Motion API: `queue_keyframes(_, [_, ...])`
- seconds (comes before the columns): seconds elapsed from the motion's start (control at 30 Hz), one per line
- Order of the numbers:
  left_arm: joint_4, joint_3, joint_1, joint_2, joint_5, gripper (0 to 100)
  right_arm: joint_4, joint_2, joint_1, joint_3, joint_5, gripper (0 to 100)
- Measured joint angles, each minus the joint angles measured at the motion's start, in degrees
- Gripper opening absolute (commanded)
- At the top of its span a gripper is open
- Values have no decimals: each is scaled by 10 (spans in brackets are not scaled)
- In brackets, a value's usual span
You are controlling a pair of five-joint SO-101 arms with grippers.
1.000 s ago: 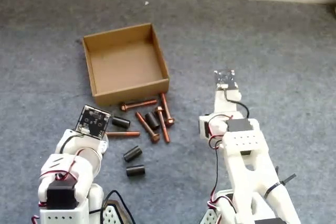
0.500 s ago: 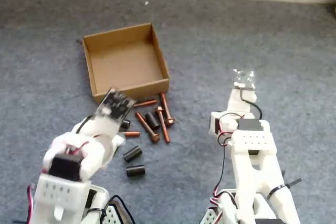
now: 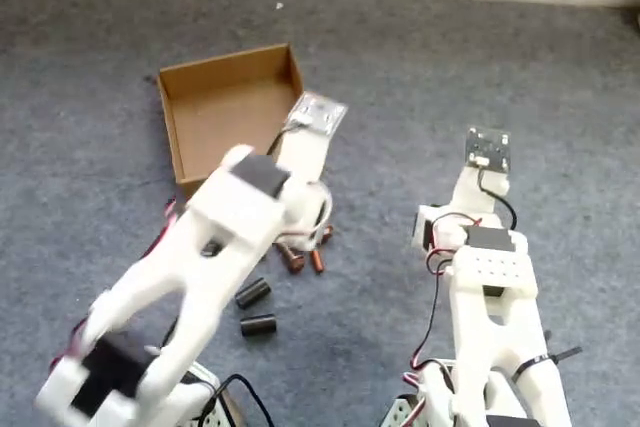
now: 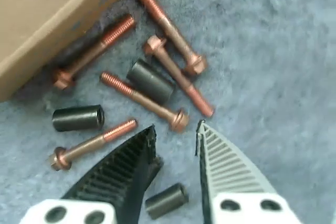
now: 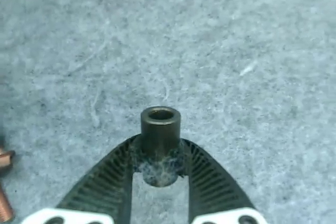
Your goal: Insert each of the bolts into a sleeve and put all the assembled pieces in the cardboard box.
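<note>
Several copper bolts (image 4: 142, 98) lie loose on the grey carpet beside the cardboard box (image 3: 225, 59), with black sleeves (image 4: 77, 118) among them. My left gripper (image 4: 176, 129) hangs open just above the bolt pile, nothing between its fingers. Another sleeve (image 4: 167, 200) lies under it. In the high view the left arm covers most of the pile, and two sleeves (image 3: 253, 293) and bolt ends (image 3: 292, 259) show beside it. My right gripper (image 5: 159, 153) is shut on an upright black sleeve (image 5: 160, 129) over bare carpet, to the right of the pile.
The box (image 4: 47, 9) stands open on the far left side of the pile, its near wall touching a bolt. Two bolt ends (image 5: 4, 182) sit at the edge of the right wrist view. Open carpet lies around the right arm (image 3: 485, 277).
The left arm has swung forward from the near left to over the bolt pile by the box. The right arm has shifted a little to the right and farther away.
</note>
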Motion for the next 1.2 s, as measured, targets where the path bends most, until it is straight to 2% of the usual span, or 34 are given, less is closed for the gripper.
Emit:
queue_keyframes(0.2, [0, -150, 2, 207, 53, 155, 0, 0, 30, 0, 0, 5])
queue_keyframes(0.4, [-1, -231, 2, 333, 69, 151, 0, 0, 59, 0, 0, 5])
queue_keyframes(0.83, [0, -248, -16, 359, 69, 150, 0, 0, 64, 0, 0, 5])
queue_keyframes(1.2, [84, -295, -65, 360, 69, 150, 0, 0, 63, 0, 0, 5])
